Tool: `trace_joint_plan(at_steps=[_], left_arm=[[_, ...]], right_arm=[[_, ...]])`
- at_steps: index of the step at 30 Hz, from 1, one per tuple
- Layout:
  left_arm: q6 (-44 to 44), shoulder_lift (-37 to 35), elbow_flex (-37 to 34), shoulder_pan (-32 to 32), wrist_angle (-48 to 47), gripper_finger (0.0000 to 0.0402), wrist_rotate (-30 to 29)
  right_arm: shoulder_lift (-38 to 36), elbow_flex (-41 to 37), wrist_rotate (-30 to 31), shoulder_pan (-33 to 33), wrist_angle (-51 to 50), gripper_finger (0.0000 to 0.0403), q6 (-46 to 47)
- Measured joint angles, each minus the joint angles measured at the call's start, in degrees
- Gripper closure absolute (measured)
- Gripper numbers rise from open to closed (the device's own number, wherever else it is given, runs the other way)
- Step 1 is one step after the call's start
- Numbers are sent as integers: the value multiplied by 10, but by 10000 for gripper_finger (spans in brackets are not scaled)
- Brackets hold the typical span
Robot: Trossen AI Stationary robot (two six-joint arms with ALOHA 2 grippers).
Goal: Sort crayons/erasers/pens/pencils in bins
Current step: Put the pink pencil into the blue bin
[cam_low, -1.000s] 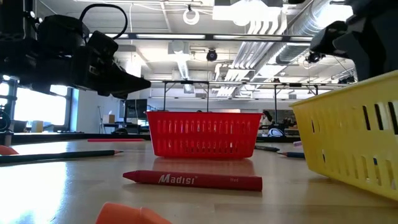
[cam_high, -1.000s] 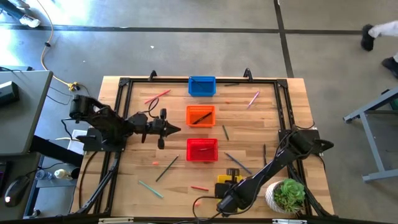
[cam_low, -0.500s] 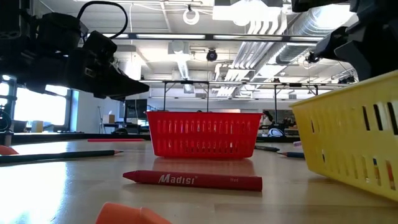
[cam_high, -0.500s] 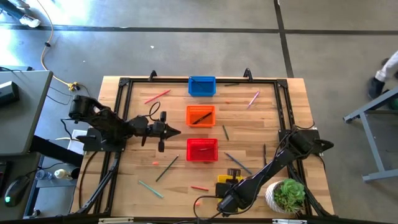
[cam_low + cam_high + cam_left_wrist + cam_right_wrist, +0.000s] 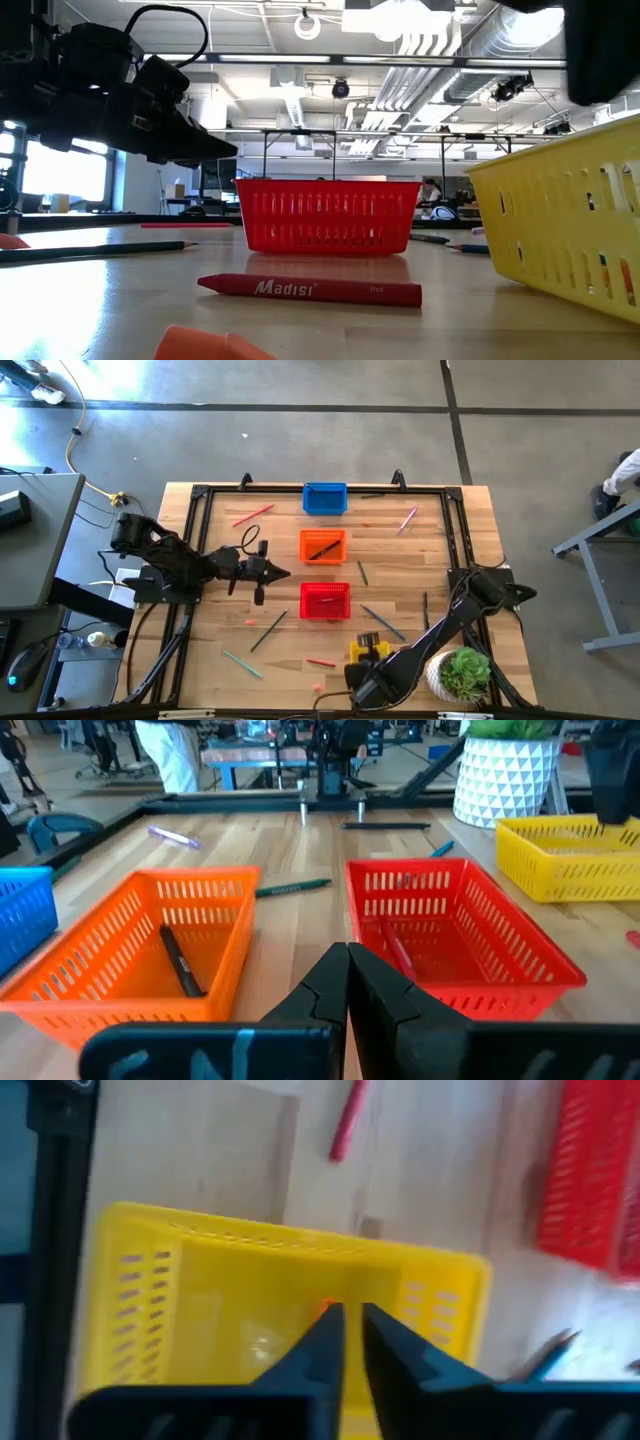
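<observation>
Yellow mesh bin (image 5: 270,1295) sits at the near edge of the wooden tabletop (image 5: 420,550), directly beneath the right pincer (image 5: 345,1320). That pincer's fingers are nearly together, and a small orange-red eraser (image 5: 326,1308) shows at their tips; whether it is gripped I cannot tell. Blue bin (image 5: 324,498), orange bin (image 5: 323,545) and red bin (image 5: 325,600) stand in a row down the middle. Left pincer (image 5: 347,960) is closed and empty, hovering beside the orange and red bins. A red crayon (image 5: 310,289) lies before the red bin.
</observation>
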Motion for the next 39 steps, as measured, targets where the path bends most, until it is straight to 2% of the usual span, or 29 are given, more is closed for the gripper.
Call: trace_joint_plan(at_steps=[2, 5, 10, 12, 16, 21, 25, 30, 35, 39], left_arm=[[1, 0, 0, -1, -3, 401, -4], [-1, 0, 0, 0, 0, 401, -7], [-17, 0, 3, 27, -4, 401, -11], [-24, 0, 11, 51, -19, 401, -5], [-25, 0, 34, 112, -52, 401, 62], [-12, -2, 78, 192, -119, 401, 90], [7, -22, 135, 256, -256, 401, 113], [71, -47, 242, 314, -531, 402, 78], [135, -50, 354, 346, -801, 402, 9], [160, -39, 413, 374, -906, 401, -4]], right_arm=[[-17, -20, 22, -17, 15, 396, -21], [-53, -78, 62, -44, 72, 391, -73], [-155, -234, 27, -93, 269, 400, -153], [-201, -305, 13, -116, 353, 401, -176], [-298, -437, 6, -158, 498, 402, -217], [-402, -559, 6, -216, 610, 402, -283], [-471, -625, 4, -269, 651, 403, -325], [-527, -666, -16, -322, 665, 403, -349], [-537, -682, -29, -343, 680, 403, -381], [-527, -683, -70, -362, 703, 403, -396]])
